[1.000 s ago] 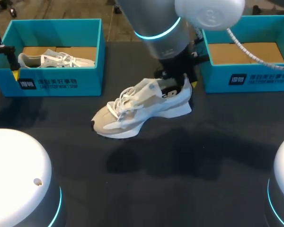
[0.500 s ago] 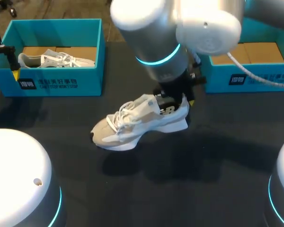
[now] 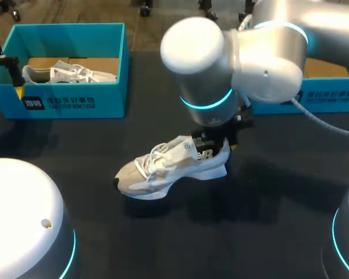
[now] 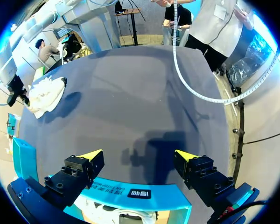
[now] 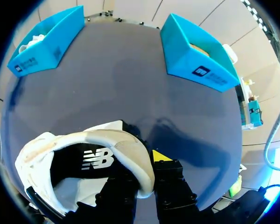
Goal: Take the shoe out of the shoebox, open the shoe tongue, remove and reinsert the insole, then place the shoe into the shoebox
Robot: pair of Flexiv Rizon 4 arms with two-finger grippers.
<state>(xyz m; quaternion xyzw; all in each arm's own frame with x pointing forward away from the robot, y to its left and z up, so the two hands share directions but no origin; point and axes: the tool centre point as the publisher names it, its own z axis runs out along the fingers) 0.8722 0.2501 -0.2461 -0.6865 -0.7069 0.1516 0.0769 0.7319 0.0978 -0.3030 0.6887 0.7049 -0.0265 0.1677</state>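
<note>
Overhead, the sneaker (image 3: 171, 168) is held above the dark matte surface (image 3: 267, 221) in front of the two boxes, toe toward the left shoebox (image 3: 75, 102). The bulk of my right arm covers much of the right shoebox (image 3: 331, 96). The right wrist view shows the grip that the head view hides. The right tool (image 5: 141, 173) pinches the padded heel collar, with one black finger inside the dark-lined opening and the yellow-tipped one outside. The sole is still clear of the surface.

The sneaker is cream and white, with soft fabric panels, loose white laces and a thick moulded sole. Both boxes are teal card with plain brown floors. The left one holds a second sneaker (image 3: 67, 72). The left wrist view shows the left tool (image 4: 137, 156) spread wide above that box's wall, gripping nothing.
</note>
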